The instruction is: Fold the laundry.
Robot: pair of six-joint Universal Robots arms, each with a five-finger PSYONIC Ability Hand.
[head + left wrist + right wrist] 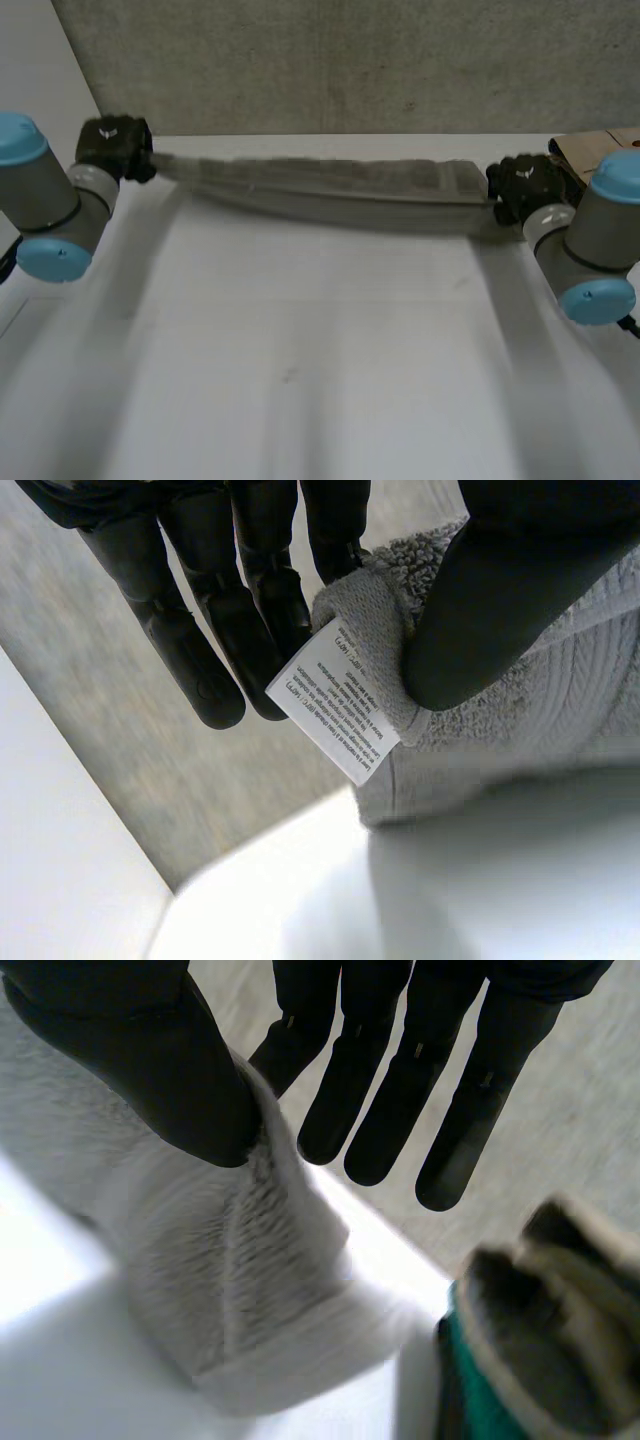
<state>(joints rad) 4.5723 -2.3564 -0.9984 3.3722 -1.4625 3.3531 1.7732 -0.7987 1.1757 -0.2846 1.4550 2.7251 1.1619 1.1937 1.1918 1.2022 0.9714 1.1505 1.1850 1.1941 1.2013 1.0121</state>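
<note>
Over the far edge of the white table (300, 350), a grey towel (330, 185) is held stretched btw. both hands, off the surface. One end corner is pinched by the left hand (500, 590), thumb vs. fingers; the other likewise by the right hand (150, 1050). A care label (335, 700) is seen at the left corner. Folding is judged barely begun: laying out & all folds are left.

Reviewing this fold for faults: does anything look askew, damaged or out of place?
Nothing stands out. The towel is stretched between the left hand and the right hand, each pinching a corner with its thumb. A care label sticks out at the left hand's corner.
</note>
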